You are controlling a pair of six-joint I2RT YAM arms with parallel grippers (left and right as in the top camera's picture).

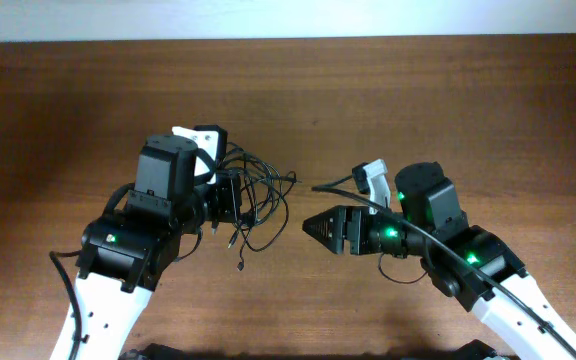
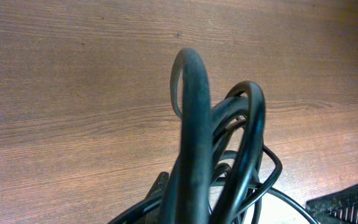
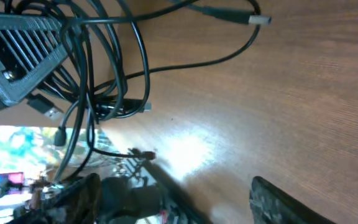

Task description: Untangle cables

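Black cables point(image 1: 255, 200) bunch clamped in left fingers point(image 1: 226, 198); right fingers point(image 1: 320, 226) nearby gape apart, holding nothing.

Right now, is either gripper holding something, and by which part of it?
The left gripper holds the cables by a bunch of loops, not by the plugs. The right gripper is open and holds nothing.

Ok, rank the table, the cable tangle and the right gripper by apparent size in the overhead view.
Table, largest.
Cable tangle, second by its spread.
Right gripper, smallest, though it sits nearer the camera, so that gap is unsure.
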